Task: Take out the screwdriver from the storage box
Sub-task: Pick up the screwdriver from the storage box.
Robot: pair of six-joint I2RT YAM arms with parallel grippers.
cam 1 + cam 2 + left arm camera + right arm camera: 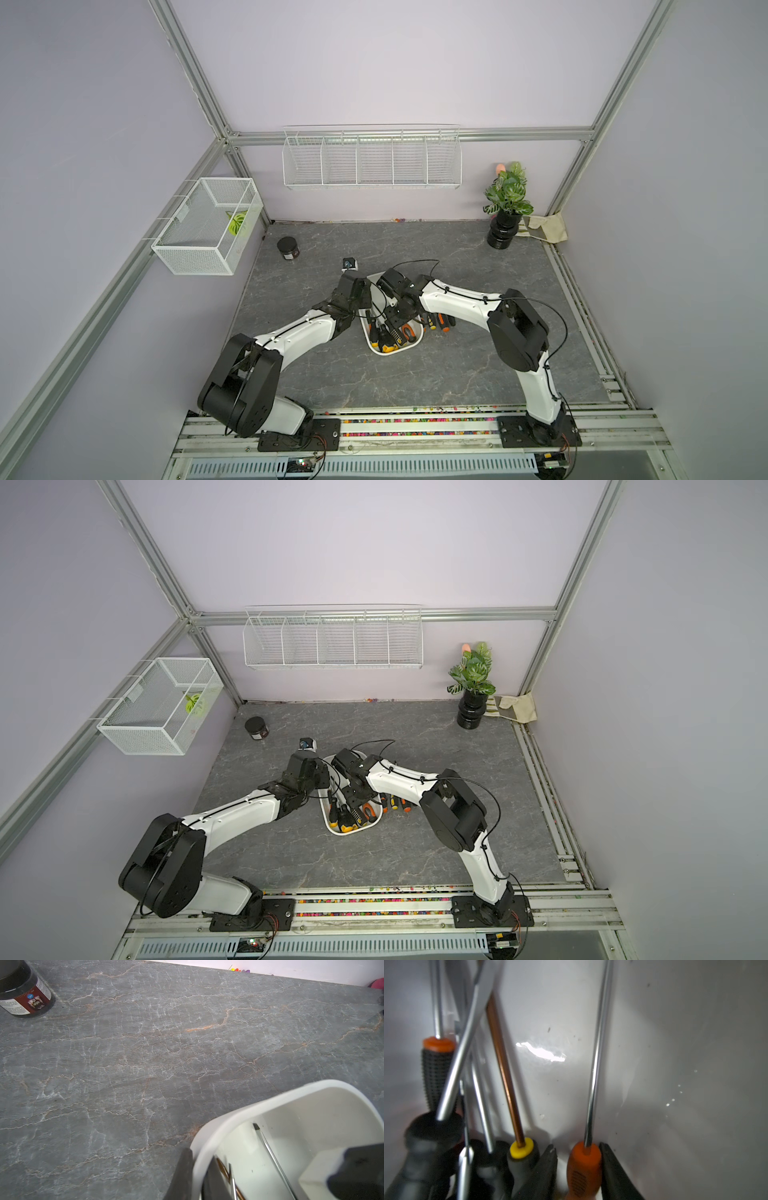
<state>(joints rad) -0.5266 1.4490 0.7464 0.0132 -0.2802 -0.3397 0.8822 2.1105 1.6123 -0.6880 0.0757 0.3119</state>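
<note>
Right gripper (pixel 577 1147) sits low inside the storage box (pixel 675 1043), jaws parted and standing either side of the orange-handled screwdriver (pixel 583 1169). One finger lies against the handle. The other shows a sliver of white floor between itself and the handle, so I judge nothing is grasped yet.

The step in hand is closing on that handle. I should centre first, shifting slightly so both fingers meet it together. Otherwise the touching finger will shove it sideways and roll it. I would take it just below the collar, squeeze fully, then lift straight up before carrying anything sideways.

Just beside it lies the yellow-collared screwdriver (pixel 522 1150), close to the finger that has the gap. Beyond that is a crossed pile of shafts and black handles (pixel 437 1068). The chosen one's shaft runs clear of them toward the far end, so a level lift should not snag.

Left gripper (pixel 200 1159) is clenched on the box's left wall, one finger outside and one inside. That should stop the tub sliding or tipping while I pull.

In both top views the box stands in the middle of the table (pixel 457 374), handles at its near end. A few more screwdrivers (pixel 438 321) lie on the table just right of it, a natural place to set this one down.
</note>
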